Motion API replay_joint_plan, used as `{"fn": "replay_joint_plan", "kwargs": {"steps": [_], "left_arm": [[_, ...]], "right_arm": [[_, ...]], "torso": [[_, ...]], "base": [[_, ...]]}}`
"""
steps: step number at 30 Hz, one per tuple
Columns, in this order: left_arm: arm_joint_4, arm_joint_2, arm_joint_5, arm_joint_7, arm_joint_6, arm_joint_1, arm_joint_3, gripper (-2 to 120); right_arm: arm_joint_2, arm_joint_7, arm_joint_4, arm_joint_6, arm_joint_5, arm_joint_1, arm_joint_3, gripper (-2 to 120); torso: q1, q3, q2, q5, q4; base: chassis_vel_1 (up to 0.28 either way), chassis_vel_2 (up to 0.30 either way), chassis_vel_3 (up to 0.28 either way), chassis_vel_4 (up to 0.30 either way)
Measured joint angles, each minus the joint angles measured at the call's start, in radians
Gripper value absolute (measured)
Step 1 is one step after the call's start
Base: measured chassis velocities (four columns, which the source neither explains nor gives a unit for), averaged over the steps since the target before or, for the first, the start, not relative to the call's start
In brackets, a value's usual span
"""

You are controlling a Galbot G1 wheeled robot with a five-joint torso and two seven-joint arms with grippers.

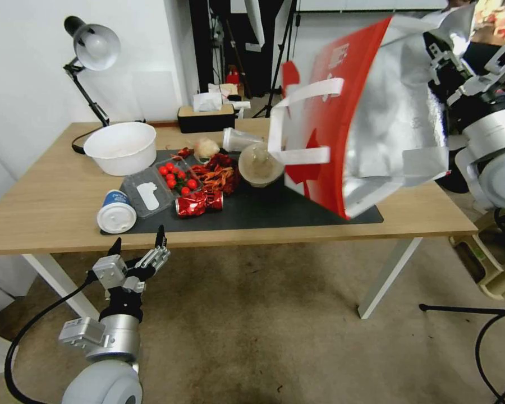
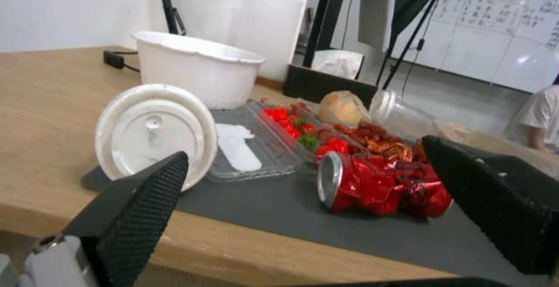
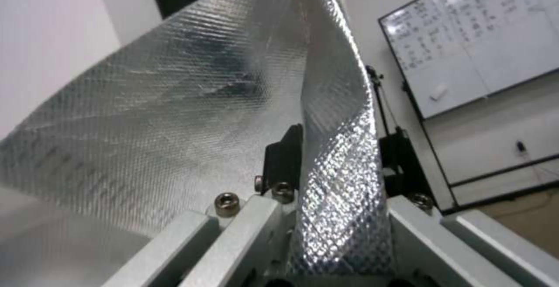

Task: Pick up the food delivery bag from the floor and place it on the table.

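The food delivery bag (image 1: 365,112), red outside with silver foil and white strap handles, hangs tilted over the right part of the table (image 1: 39,207). Its lowest corner is close to the dark mat (image 1: 275,210); I cannot tell whether it touches. My right gripper (image 1: 442,53) is shut on the bag's upper foil rim; in the right wrist view the foil (image 3: 174,103) is pinched in the right gripper (image 3: 340,158). My left gripper (image 1: 139,240) stands open and empty below the table's front edge, above the floor (image 1: 252,336). In the left wrist view the left gripper (image 2: 303,156) faces the mat's front.
On the mat lie a tipped paper cup (image 1: 116,211), a crushed red can (image 1: 198,203), a clear tray of tomatoes (image 1: 177,177) and a lidded bowl (image 1: 259,164) next to the bag. A white bowl (image 1: 120,147), a desk lamp (image 1: 92,47) and a tissue box (image 1: 206,118) stand behind.
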Motion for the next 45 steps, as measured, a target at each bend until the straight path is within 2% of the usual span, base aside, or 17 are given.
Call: {"fn": "replay_joint_plan", "kwargs": {"steps": [15,33,37,38,41,42,45], "left_arm": [[-0.010,-0.003,0.010,0.001,-0.007,0.012,-0.001,100],[-0.006,-0.004,0.013,0.003,-0.012,0.014,0.003,100],[0.000,-0.003,0.010,0.007,-0.011,0.010,0.005,100],[0.000,-0.003,0.010,0.007,-0.011,0.010,0.005,100],[0.006,-0.002,0.009,0.008,-0.010,0.005,0.008,100],[0.006,-0.002,0.009,0.008,-0.010,0.005,0.008,100],[0.009,-0.001,0.009,0.007,-0.009,0.002,0.011,100]], "right_arm": [[0.004,0.068,-0.053,-0.062,-0.056,-0.057,0.027,0],[0.005,0.135,-0.074,-0.106,-0.134,-0.047,0.012,2],[0.005,0.130,-0.094,-0.102,-0.170,-0.033,0.001,24],[0.005,0.130,-0.094,-0.102,-0.170,-0.033,0.001,24],[0.007,0.096,-0.101,-0.092,-0.229,-0.031,-0.006,37],[0.007,0.096,-0.101,-0.092,-0.229,-0.031,-0.006,37],[0.009,0.090,-0.111,-0.069,-0.285,-0.023,-0.016,52]], "torso": [[0.000,0.000,-0.001,0.0000,0.0000],[0.000,-0.001,-0.001,-0.0003,0.0001],[0.000,-0.001,-0.001,-0.0002,0.0001],[0.000,-0.001,-0.001,-0.0002,0.0001],[0.000,-0.001,-0.001,-0.0002,0.0001],[0.000,-0.001,-0.001,-0.0002,0.0001],[0.000,-0.001,-0.001,-0.0002,0.0002]], "base": [[0.000,0.000,0.000,0.000],[0.000,0.000,0.000,0.000],[0.000,0.000,0.000,0.000],[0.000,0.000,0.000,0.000],[0.000,0.000,0.000,0.000],[0.000,0.000,0.000,0.000],[0.000,0.000,0.000,0.000]]}}
